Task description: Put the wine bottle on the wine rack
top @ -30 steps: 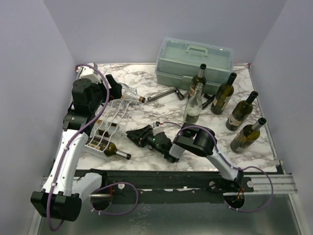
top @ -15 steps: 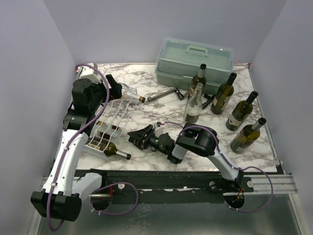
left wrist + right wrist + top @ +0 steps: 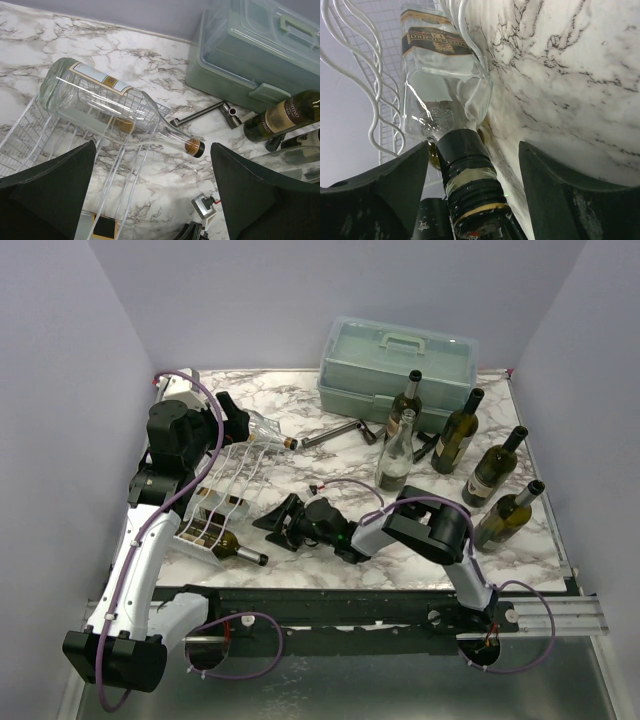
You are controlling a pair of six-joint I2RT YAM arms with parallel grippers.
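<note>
while left gripper [image 3: 152,146] and right gripper [image 3: 474,146] gape, clear wine bottle [image 3: 100,100] lies on wine rack [image 3: 25,141], neck rightward.

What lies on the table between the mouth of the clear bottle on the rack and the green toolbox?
A dark metal tool lies flat there. The left wrist view shows it most clearly, and the top view shows it too.

Overhead view from behind, wrist views close, all sharing wine rack [image 3: 228,485]
</note>
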